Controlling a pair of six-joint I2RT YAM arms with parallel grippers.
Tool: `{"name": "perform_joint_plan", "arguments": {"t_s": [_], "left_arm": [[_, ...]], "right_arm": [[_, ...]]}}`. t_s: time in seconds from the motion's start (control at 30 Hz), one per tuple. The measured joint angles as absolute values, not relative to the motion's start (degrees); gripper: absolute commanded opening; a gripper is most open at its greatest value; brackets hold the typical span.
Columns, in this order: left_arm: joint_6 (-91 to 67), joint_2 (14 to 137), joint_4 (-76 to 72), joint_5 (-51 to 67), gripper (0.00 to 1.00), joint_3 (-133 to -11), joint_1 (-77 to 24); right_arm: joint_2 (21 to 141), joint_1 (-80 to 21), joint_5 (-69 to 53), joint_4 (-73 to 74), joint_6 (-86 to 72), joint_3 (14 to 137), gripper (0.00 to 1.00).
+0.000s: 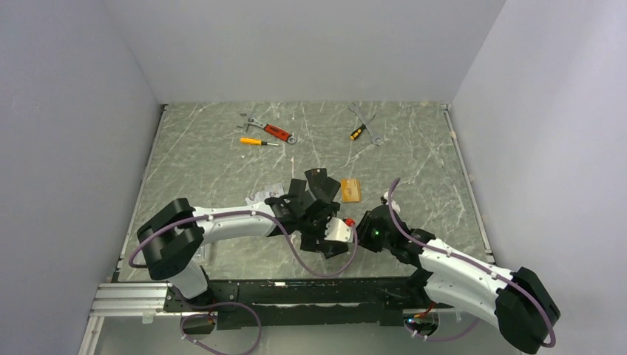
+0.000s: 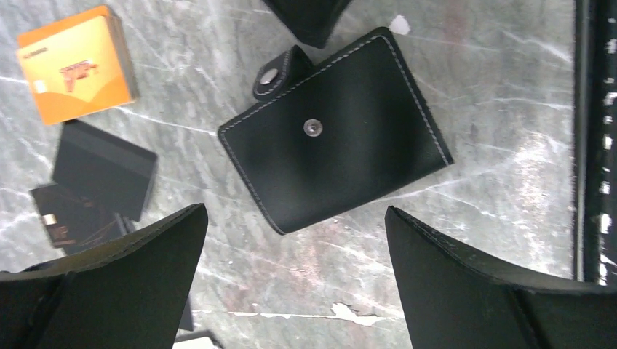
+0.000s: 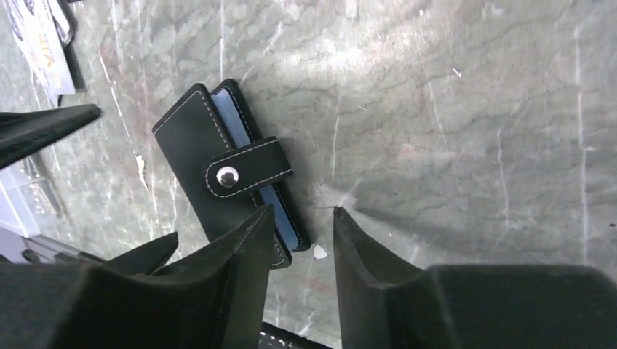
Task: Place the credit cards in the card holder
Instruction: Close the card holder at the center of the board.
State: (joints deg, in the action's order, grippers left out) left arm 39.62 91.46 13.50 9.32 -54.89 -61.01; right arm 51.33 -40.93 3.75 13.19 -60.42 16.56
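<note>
Stitched black leather holder (image 2: 335,134) lies folded on the veined marble worktop (image 2: 495,73). The left end effector (image 2: 295,211) gapes wide above it, and the right end effector (image 3: 303,209) is narrow and empty.

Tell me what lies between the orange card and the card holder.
In the left wrist view, only bare table separates the orange card from the card holder.

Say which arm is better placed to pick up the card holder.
Probably left: the left gripper, open, straddles the card holder. The right gripper, barely parted, sits off its edge.
</note>
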Motion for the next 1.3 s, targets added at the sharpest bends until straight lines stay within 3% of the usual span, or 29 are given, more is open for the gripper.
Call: {"name": "perform_joint_plan", "arguments": {"t_s": [0.23, 0.33, 0.4, 0.43, 0.7, 0.97, 1.3], "left_arm": [[38.0, 92.23, 22.22, 13.63, 0.99, -58.92, -56.88], [37.89, 91.5, 25.45, 10.39, 0.99, -62.43, -54.68], [38.26, 90.32, 27.09, 7.31, 0.99, -63.9, -54.02], [38.79, 89.34, 28.45, 4.84, 0.99, -64.66, -53.91], [45.89, 77.56, 34.22, -12.03, 0.99, -65.08, -53.74], [42.26, 65.34, 38.61, -16.08, 0.99, -66.94, -51.27], [35.35, 77.32, 46.13, -17.89, 0.99, -73.43, -47.48]], "right_arm": [[46.3, -40.93, 6.33, 15.84, -57.06, 19.11, 0.6], [43.7, -40.93, 7.42, 16.8, -55.64, 20.03, 0.77], [43.51, -40.93, 7.62, 17.19, -55.13, 20.53, 0.97], [43.53, -40.93, 7.77, 17.45, -54.72, 20.93, 0.99], [43.55, -39.97, 9.54, 17.93, -51.99, 23.18, 1.0], [45.91, -38.54, 7.11, 17.85, -50.17, 24.03, 1.0], [53.25, -38.57, 4.08, 17.87, -45.17, 28.38, 0.96]]}}
